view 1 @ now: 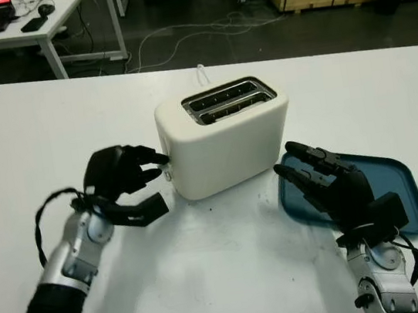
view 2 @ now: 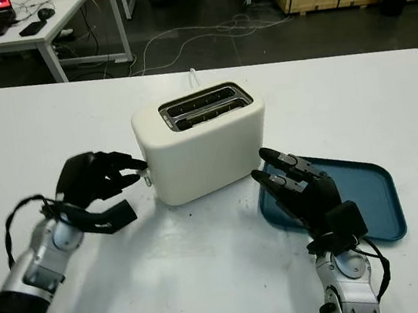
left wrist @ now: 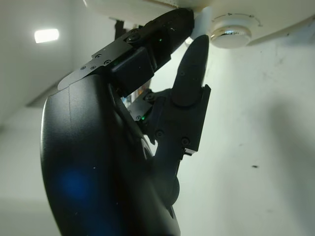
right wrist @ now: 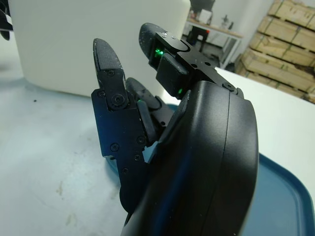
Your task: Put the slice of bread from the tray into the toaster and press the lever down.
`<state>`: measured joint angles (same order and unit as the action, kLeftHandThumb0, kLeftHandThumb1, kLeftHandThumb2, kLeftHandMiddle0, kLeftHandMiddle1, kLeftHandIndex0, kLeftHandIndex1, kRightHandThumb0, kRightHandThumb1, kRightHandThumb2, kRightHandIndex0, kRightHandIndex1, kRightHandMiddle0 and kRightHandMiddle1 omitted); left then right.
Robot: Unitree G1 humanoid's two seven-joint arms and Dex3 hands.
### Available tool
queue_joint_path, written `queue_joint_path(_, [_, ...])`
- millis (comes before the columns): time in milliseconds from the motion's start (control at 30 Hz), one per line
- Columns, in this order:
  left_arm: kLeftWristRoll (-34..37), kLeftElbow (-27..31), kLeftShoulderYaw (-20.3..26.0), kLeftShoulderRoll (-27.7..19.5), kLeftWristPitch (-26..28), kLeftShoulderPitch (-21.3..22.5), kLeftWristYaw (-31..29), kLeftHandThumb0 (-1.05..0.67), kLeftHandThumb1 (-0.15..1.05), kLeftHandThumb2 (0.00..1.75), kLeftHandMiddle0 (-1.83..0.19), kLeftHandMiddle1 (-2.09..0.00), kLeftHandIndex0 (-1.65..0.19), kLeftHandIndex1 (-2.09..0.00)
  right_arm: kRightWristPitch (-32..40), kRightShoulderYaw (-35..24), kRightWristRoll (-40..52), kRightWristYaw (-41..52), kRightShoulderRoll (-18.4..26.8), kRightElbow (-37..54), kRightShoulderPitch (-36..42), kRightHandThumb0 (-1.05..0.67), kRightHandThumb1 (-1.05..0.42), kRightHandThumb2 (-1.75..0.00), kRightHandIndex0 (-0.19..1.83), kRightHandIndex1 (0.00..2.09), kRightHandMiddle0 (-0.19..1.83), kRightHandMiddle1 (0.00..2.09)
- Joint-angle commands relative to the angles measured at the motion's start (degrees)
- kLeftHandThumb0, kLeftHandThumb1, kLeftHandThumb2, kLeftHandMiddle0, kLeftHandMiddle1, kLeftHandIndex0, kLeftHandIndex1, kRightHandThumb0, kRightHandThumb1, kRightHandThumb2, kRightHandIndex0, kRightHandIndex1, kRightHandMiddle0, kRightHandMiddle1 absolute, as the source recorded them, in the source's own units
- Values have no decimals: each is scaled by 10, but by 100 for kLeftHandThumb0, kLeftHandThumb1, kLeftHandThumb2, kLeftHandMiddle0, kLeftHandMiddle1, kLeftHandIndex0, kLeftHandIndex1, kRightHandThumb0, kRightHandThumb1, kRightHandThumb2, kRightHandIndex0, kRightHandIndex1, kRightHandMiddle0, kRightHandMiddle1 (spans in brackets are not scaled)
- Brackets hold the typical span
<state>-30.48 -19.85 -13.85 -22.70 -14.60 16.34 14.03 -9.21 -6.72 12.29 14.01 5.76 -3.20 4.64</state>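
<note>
Bread looked loaded in the toaster [view 1: 225, 135]; tray [view 1: 400, 184] bare. Your left hand [view 1: 122, 176] had curled fingertips on the lever [view 1: 164, 159], not gripping. Right hand [view 1: 333, 182] open over the tray's left part.

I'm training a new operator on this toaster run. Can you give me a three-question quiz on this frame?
1. True or false: the left hand has its fingers at the lever on the end of the toaster.
2. Multiple choice: where is the right hand? A) over the left part of the blue tray, beside the toaster; B) inside a toaster slot; C) far back on the white table.
3. Fill in: the right hand holds ____.

Key
1. True; the fingertips meet the lever above the round knob.
2. A.
3. Nothing; it is open. No bread lies on the bare part of the tray.
</note>
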Motion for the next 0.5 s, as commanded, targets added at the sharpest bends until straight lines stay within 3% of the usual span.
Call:
queue_joint_path(0, [-45,-91,-150,103,1,-43,-95,-33,83,1,-94,-111,-129,0,13,-3,3,7,10,-17,-21,-38,-89,0,93,2,85,1])
queue_joint_path(100, [-44,-90,-146,89,-9,-32,-97,-33,84,1,-94,-113,-128,0,15,1,0,6,8,-19,-22,-39,-88,0,94,2,85,1])
queue_joint_path(267, [-36,-97,-141,81,-19,-21,-107,-34,83,0,-99,-96,-129,0,12,1,-1,3,5,-20,-21,-45,-88,0,94,1,85,1])
queue_joint_path(467, [-33,-102,-136,74,-33,-7,-98,-36,83,1,-99,-97,-130,-1,9,4,-9,-2,6,-15,-19,-44,-88,0,94,1,85,0])
